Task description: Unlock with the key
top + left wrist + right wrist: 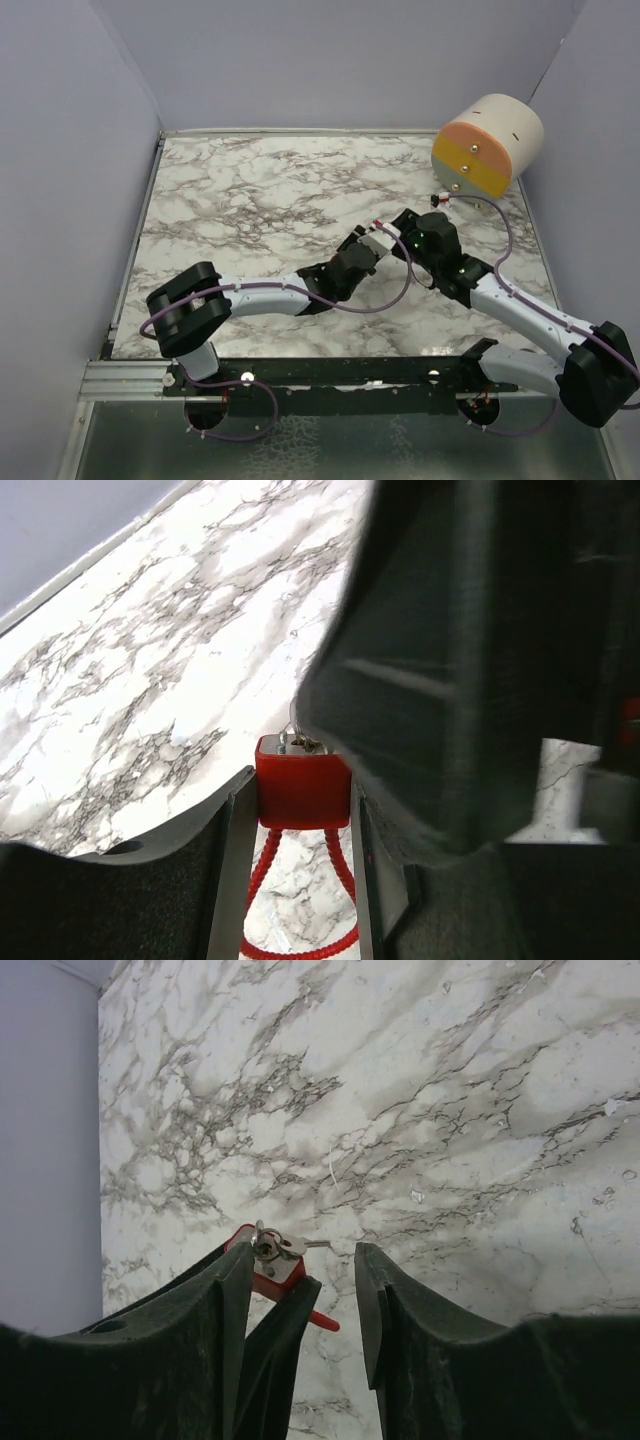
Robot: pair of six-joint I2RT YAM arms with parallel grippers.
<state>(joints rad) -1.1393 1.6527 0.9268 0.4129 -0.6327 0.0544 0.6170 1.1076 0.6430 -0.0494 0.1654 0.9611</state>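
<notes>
Key [278, 1245], silver and small, sits at the top of a red lock [302, 785], its metal end poking out sideways; how deep it goes into the lock cannot be told. Both are held above the marble counter [250, 200], to the left of the round drum [487, 145] and nearer the arm bases than it is, well clear of its orange and yellow face. The left claw [300, 810] is partly closed and grips the lock by its two flat sides, both fingers [232, 870] pressed against the red body. A loop of red cord [262, 875] hangs from the lock's underside, between those fingers. The right claw [303, 1255] comes at the lock from the drum's side. Its fingers stand apart with the key and part of the lock showing through the gap, and they hold nothing. The key lies just off the tip of one finger [225, 1300], and whether it touches that finger cannot be told. In the left wrist view the dark bulk of the right arm [470, 660] fills the upper right and crowds right up against the lock, hiding part of the key. From above, the two arms meet in a shallow V, with the lock at the point where they join, on the near left side of the drum. The drum itself stands in the far right corner of the counter, against the pale walls [330, 60].
</notes>
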